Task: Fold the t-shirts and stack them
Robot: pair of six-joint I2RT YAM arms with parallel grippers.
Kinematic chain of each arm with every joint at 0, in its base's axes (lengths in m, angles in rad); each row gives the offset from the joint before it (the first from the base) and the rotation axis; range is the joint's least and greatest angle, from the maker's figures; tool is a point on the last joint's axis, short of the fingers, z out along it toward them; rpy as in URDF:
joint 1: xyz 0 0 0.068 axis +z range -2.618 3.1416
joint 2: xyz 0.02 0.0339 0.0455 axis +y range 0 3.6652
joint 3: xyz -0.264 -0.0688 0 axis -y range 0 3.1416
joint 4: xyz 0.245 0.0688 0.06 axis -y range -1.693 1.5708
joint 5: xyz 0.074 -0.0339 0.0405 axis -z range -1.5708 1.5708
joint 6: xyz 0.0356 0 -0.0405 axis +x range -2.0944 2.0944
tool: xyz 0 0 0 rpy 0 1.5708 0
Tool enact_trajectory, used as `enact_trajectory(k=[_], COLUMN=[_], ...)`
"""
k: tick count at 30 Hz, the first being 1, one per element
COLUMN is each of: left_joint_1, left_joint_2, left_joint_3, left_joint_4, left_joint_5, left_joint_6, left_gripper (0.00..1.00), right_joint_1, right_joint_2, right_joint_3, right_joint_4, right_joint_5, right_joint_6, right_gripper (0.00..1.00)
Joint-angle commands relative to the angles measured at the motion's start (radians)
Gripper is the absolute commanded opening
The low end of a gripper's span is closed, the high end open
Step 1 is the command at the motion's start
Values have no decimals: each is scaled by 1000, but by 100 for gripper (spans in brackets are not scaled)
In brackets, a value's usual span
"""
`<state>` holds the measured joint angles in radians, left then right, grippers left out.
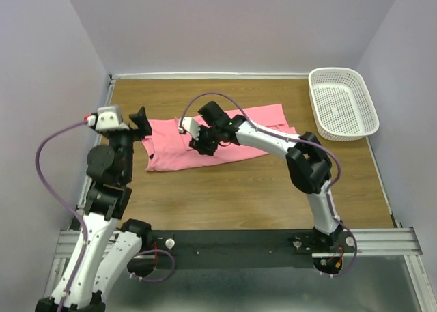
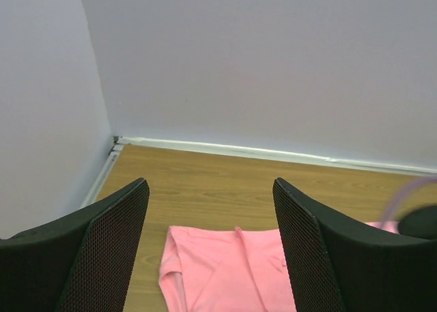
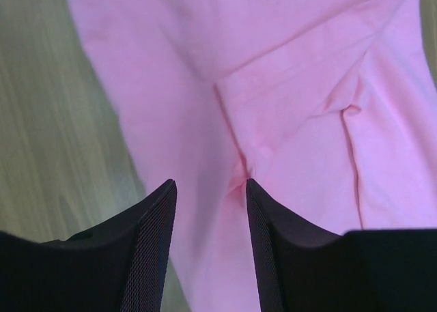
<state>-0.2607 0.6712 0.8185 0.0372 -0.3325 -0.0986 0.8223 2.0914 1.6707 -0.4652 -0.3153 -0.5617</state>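
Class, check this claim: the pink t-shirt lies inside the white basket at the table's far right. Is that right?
No. The t-shirt lies on the table, left of the basket, not inside it. The basket does stand at the far right. The top view shows this.

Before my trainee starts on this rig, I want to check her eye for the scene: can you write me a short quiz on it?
1. Fill in: the jaws of the left claw stand ___, with nothing between them.
2. Which claw hangs over the middle of the pink t-shirt? A the left; B the right claw; C neither.
3. True or false: the white basket has no shirt in it.
Key: 1 open; 2 B; 3 true.
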Motion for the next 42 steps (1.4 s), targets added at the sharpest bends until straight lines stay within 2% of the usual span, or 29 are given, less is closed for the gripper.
enact_trajectory(k=[1,5,19,21,22,24,29,32,37,42], left_joint_1=[3,5,5,5,5,5,5,5,5,5], left_joint_2=[-163,-289,-329,-334,-335,-340,-332,-331,-334,-332], left_joint_3=[-139,-231,-229,-231,-229,-229,-231,-229,-229,-229], left_joint_4=[-42,-11,-11,-11,-11,-13,-11,-13,-14,-14], left_joint_5=[73,53,59,66,64,64,73,79,81,84], left_joint_6=[-70,-56,-49,-53,-53,-53,-53,-53,-55,-53], left_gripper=[82,82,82,82,82,82,82,82,82,82], right_joint_1=[23,63,106,106,106,104,106,106,106,106], right_joint_2=[122,199,337,338,334,325,297,283,271,263], right_joint_3=[147,228,339,337,336,334,336,336,319,317], right_joint_4=[50,48,50,50,50,51,62,62,62,62], right_joint_5=[196,212,294,303,309,309,364,358,277,262], right_joint_6=[140,163,195,195,197,197,200,206,226,236], right_gripper=[53,53,51,48,39,30,20,20,41,41])
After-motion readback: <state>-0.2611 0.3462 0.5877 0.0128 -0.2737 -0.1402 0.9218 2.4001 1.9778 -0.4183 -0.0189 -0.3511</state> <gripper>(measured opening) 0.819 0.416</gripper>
